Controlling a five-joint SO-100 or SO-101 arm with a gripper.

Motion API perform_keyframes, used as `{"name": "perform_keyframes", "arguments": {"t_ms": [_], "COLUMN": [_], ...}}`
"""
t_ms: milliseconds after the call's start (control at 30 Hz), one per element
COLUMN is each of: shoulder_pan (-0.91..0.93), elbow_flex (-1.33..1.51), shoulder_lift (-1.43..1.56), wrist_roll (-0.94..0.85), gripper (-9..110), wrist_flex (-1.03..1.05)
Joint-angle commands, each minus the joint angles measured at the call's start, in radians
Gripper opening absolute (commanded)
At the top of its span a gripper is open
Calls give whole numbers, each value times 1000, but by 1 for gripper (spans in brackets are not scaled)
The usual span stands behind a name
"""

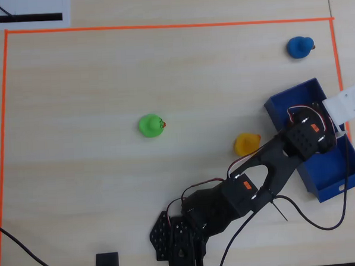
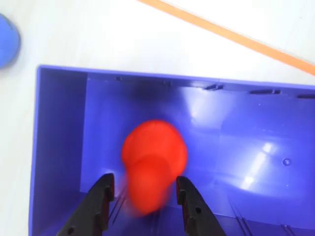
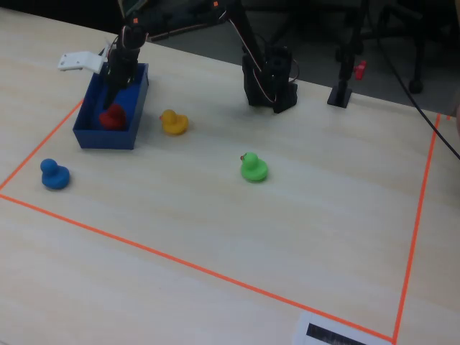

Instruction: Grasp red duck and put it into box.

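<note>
The two-finger black end effector (image 2: 143, 189) is hanging over the long dark blue plastic box (image 2: 59, 147), low inside its walls, presumably so that the load is let go close to the floor and is not bouncing out. In the wrist view its fingers (image 2: 101, 196) are standing moderately apart with the small rounded bright red toy duck (image 2: 152, 162) between and just beyond them. The duck is appearing blurred there, so whether the fingers are pressing on it or merely flanking it cannot be told; a narrow gap seems to show on each side.

In the fixed view the red duck (image 3: 111, 116) is lying inside the box (image 3: 138, 97), toward its near end, with the end effector (image 3: 115, 90) directly above it. Nothing else is showing in the box; the rest of its floor is bare.

In the overhead view the arm is covering the middle of the box (image 1: 295, 97) and hiding the red duck.

On the light wooden tabletop (image 3: 215, 230), the yellow toy duck (image 3: 173, 122) is sitting just to the right of the box, the green toy duck (image 3: 253, 167) farther right, and the blue toy duck (image 3: 54, 174) nearer the camera, all outside the box and inside the orange tape border (image 3: 187, 266).

By this evidence, the placing step is appearing almost finished.
</note>
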Motion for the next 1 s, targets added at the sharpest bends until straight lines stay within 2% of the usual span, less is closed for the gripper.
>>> {"name": "perform_keyframes", "arguments": {"t_ms": [0, 300, 400, 500, 767, 867, 967], "shoulder_pan": [2, -15, -35, -72, -284, -430, -611], "elbow_flex": [2, 52, 57, 61, 164, 236, 351], "shoulder_lift": [100, 173, 225, 284, 520, 657, 804], "wrist_roll": [6, 98, 218, 244, 229, 196, 81], "gripper": [17, 15, 7, 2, 0, 0, 0], "wrist_flex": [-28, -115, -190, -173, 44, 176, 370]}}
